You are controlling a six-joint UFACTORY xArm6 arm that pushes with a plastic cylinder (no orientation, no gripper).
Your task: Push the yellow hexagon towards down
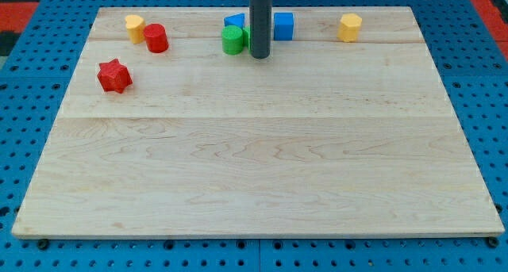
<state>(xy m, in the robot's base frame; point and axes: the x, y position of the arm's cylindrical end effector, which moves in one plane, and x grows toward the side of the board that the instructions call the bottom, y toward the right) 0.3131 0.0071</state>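
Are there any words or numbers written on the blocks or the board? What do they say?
None: no words, numbers or signs show anywhere.
The board is bare wood.
The blocks are plain: yellow hexagon, yellow block, red cylinder, red star, green cylinder, blue cube, blue block.
My tip is plain dark, beside the green cylinder.

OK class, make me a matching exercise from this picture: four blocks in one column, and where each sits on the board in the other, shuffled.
Blocks:
1. red star
2. yellow hexagon
3. green cylinder
4. red cylinder

Places:
A. alone, towards the view's top right
B. just left of my tip
C. beside a yellow block, top left
D. lowest block, at the view's left

Pairs: 1-D, 2-A, 3-B, 4-C
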